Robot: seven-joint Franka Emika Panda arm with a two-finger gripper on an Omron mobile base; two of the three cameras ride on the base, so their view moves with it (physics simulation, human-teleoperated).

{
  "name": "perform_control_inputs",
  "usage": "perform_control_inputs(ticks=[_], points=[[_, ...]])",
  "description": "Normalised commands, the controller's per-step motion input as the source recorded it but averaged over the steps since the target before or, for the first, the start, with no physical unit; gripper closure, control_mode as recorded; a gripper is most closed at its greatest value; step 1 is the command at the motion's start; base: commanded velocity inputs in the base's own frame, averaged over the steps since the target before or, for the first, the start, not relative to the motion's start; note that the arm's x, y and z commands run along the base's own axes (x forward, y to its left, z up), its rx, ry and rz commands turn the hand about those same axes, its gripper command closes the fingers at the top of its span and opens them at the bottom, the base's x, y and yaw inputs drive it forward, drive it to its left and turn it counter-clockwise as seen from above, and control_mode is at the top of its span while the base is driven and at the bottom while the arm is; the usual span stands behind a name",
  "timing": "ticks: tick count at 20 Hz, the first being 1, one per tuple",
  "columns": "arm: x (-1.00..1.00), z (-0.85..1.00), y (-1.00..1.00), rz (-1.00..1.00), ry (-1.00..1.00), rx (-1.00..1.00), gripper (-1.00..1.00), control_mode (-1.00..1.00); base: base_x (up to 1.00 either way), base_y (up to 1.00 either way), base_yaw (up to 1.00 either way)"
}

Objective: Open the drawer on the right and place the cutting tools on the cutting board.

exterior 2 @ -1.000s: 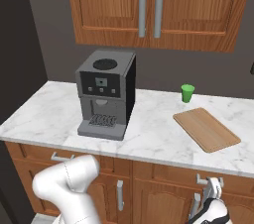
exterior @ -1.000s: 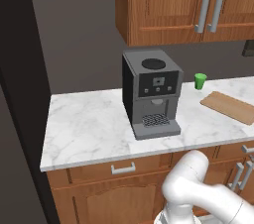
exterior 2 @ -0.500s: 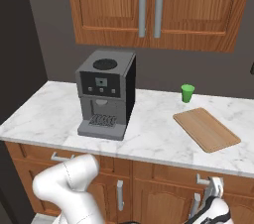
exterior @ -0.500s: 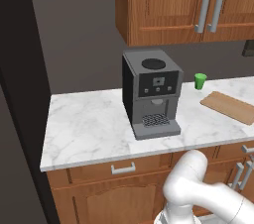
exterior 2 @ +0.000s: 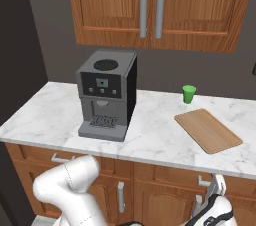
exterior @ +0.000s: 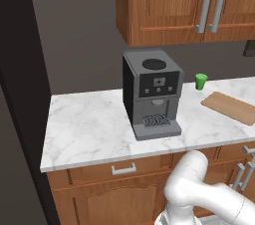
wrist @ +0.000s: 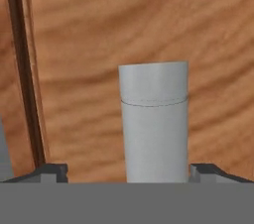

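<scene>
— Two things on the desk (exterior: 89,129) from my left base view?
— Three: coffee machine (exterior: 151,93), green cup (exterior: 200,81), cutting board (exterior: 232,107) at right.
— Right base view?
— My gripper (exterior 2: 215,194) sits low by the drawer (exterior 2: 225,184) front.
— Hand view?
— A grey handle (wrist: 154,124) stands between my fingers (wrist: 51,171), spread either side of it; contact unclear.

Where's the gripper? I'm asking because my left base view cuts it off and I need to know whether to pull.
Observer: In the right base view, the gripper is low under the counter's right end, at the drawer.
Operator: Is it lined up with the handle?
Observer: Yes. In the hand view, the grey handle stands between the fingertips.
Operator: Closed on it?
Observer: No. There is a clear gap on one side, so the jaws look open.
</scene>
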Motion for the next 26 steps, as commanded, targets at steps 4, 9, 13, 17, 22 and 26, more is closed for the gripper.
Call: perform_control_inputs(ticks=[4, 9, 13, 17, 22, 26], points=[[0.11, -0.06, 0.00, 0.00, -0.06, 0.00, 1.00, -1.00, 0.00, 0.00, 0.00], [0.00, -0.01, -0.02, -0.01, -0.08, 0.00, 1.00, -1.00, 0.00, 0.00, 0.00], [-0.35, 0.00, -0.27, -0.02, -0.15, 0.00, 1.00, -1.00, 0.00, 0.00, 0.00], [-0.64, 0.00, -0.42, -0.03, -0.17, 0.00, 1.00, -1.00, 0.00, 0.00, 0.00], [-0.91, 0.00, -0.62, -0.04, -0.17, 0.00, 1.00, -1.00, 0.00, 0.00, 0.00], [-1.00, 0.00, -0.75, -0.05, -0.12, 0.00, 1.00, -1.00, 0.00, 0.00, 0.00]])
